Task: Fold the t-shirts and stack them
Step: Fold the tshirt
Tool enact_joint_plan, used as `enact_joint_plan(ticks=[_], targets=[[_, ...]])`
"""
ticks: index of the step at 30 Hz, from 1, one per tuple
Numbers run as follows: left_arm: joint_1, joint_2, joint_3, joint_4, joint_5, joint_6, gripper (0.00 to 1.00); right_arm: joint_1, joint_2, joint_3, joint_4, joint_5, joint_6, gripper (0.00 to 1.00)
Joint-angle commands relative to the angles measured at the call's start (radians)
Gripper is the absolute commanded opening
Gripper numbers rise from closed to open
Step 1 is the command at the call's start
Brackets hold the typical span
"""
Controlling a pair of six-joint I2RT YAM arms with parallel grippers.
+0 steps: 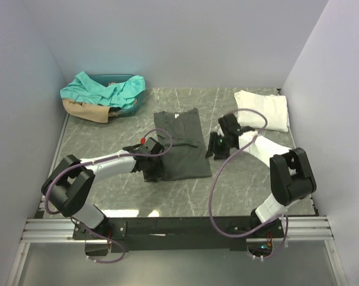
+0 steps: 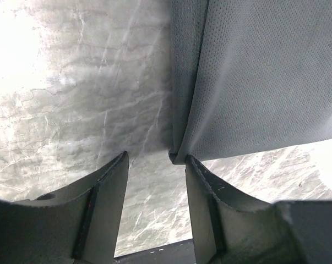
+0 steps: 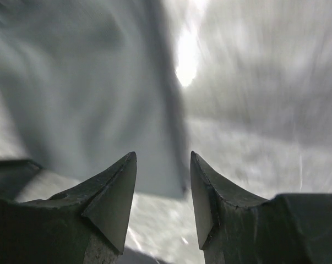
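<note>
Centrally, a dark charcoal grey cloth t-shirt point(image 1: 180, 146) is lying folded into a long rectangle on the grey marbled worktop point(image 1: 239, 185). The left gripper point(image 1: 152, 165) is sitting at its near left corner, fingers parted and holding nothing, with the folded corner just beyond the tips. The right gripper point(image 1: 218, 146) is sitting just beside the shirt's right edge, likewise parted and empty. A folded white t-shirt point(image 1: 262, 110) is resting at the far right. A teal shirt point(image 1: 102, 89) and a tan shirt point(image 1: 84, 111) are lying bunched in a blue basket point(image 1: 124, 76) at the far left.
</note>
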State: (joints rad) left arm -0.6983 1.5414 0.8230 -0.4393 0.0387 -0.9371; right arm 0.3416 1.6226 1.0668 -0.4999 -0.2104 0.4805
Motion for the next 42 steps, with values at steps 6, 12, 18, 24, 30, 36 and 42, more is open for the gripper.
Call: enact_joint_plan(ticks=[6, 12, 18, 24, 30, 36, 42], targets=[[-0.003, -0.023, 0.01, 0.017, 0.009, -0.014, 0.51, 0.01, -0.13, -0.258, 0.072, -0.122, 0.015, 0.51], [-0.003, -0.03, 0.001, 0.062, 0.021, -0.037, 0.52, 0.016, -0.119, -0.309, 0.118, -0.162, 0.033, 0.51], [-0.003, 0.02, -0.012, 0.114, 0.055, -0.052, 0.53, 0.019, -0.09, -0.304, 0.129, -0.164, 0.029, 0.51], [-0.003, 0.068, -0.028, 0.152, 0.107, -0.048, 0.51, 0.023, -0.07, -0.314, 0.133, -0.168, 0.027, 0.49], [-0.003, 0.075, -0.045, 0.157, 0.13, -0.049, 0.42, 0.036, -0.053, -0.334, 0.155, -0.184, 0.04, 0.43], [-0.003, 0.063, -0.071, 0.149, 0.132, -0.049, 0.12, 0.053, -0.046, -0.35, 0.162, -0.21, 0.046, 0.22], [-0.003, -0.055, -0.022, 0.055, 0.055, -0.04, 0.0, 0.053, -0.122, -0.286, 0.052, -0.181, 0.024, 0.0]])
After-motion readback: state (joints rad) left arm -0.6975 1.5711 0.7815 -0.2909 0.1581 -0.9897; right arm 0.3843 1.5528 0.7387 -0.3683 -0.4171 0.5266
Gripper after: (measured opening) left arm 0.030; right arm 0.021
